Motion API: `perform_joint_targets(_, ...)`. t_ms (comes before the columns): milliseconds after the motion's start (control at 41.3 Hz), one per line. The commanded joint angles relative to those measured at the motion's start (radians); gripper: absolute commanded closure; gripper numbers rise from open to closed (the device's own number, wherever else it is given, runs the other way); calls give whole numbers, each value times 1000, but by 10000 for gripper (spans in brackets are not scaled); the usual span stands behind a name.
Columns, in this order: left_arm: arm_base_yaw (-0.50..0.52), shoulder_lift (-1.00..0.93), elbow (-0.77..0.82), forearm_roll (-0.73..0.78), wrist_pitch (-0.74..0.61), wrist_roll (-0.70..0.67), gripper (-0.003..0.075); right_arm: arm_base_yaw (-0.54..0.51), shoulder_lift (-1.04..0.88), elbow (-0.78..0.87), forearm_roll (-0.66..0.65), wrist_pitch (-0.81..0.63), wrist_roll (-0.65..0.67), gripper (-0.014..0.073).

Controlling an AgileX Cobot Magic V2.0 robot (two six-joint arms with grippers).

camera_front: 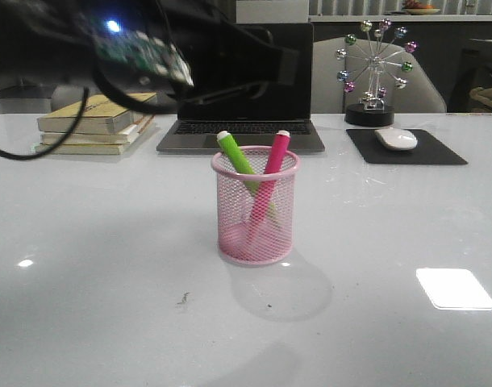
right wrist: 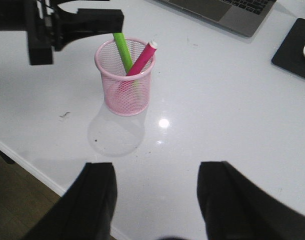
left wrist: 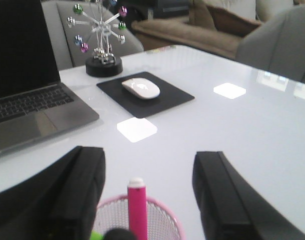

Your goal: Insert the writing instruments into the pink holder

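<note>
The pink holder (camera_front: 256, 211) stands upright in the middle of the white table. Both writing instruments lean crossed inside it: the green marker (camera_front: 235, 151) tilts left and the magenta marker (camera_front: 276, 153) tilts right, pale ends up. My left gripper (left wrist: 150, 161) hangs open just above the holder's rim (left wrist: 165, 207). The magenta marker (left wrist: 137, 210) rises between its fingers, which do not touch it. In the right wrist view my right gripper (right wrist: 157, 172) is open and empty over the table's near edge, well short of the holder (right wrist: 125, 80).
A laptop (camera_front: 239, 89) sits behind the holder, and stacked books (camera_front: 93, 122) lie at the back left. At the back right are a mouse (camera_front: 396, 139) on a black pad (camera_front: 427, 153) and a ball ornament (camera_front: 373, 72). The table edge (right wrist: 27, 165) lies close to my right gripper.
</note>
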Motion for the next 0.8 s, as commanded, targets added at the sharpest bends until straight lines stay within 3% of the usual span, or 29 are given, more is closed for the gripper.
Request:
perform_joint_targets(0, -1, -187, -28, -7, 221, 2, 262, -6, 0, -27, 4, -74, -8, 117)
perform_joint_targets(121, -1, -349, -28, -3, 513, 2, 262, -6, 0, -27, 4, -74, -8, 117)
perform_joint_targets(339, -1, -608, -28, -3, 904, 2, 262, -6, 0, -27, 4, -74, -8, 117)
perform_joint_targets(484, -1, -762, -9, -2, 1047, 2, 263, -6, 0, -27, 4, -74, -8, 117)
perform_joint_targets(775, -1, -1045, 107, 73, 1173, 2, 264, -6, 0, -27, 4, -74, -8, 117)
